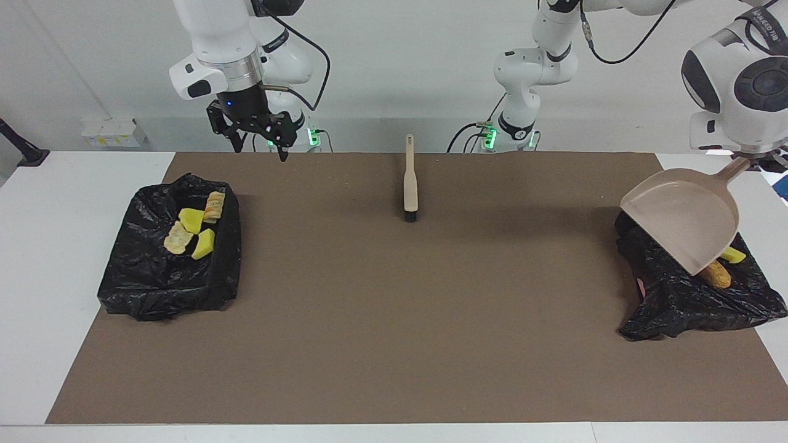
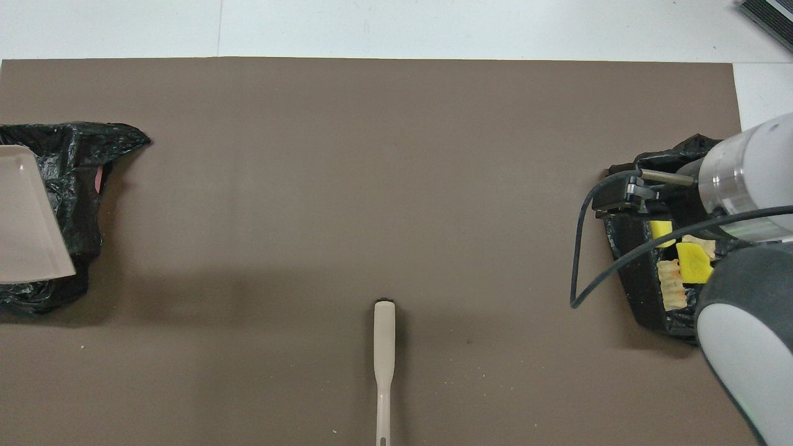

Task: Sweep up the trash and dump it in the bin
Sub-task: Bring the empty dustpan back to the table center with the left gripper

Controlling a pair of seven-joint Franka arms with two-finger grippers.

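Observation:
My left gripper is shut on the handle of the beige dustpan. It holds the pan tilted, mouth down, over the black-bagged bin at the left arm's end. A yellow wedge and an orange-brown piece lie in that bin by the pan's lip. My right gripper is open and empty, raised over the mat's edge near the other black-bagged bin. That bin holds several pieces of trash, among them a yellow wedge and a beige chunk. In the overhead view the right arm covers part of it.
The beige brush lies flat on the brown mat, midway between the arms and close to the robots, bristles pointing away from them. It also shows in the overhead view. White table shows around the mat.

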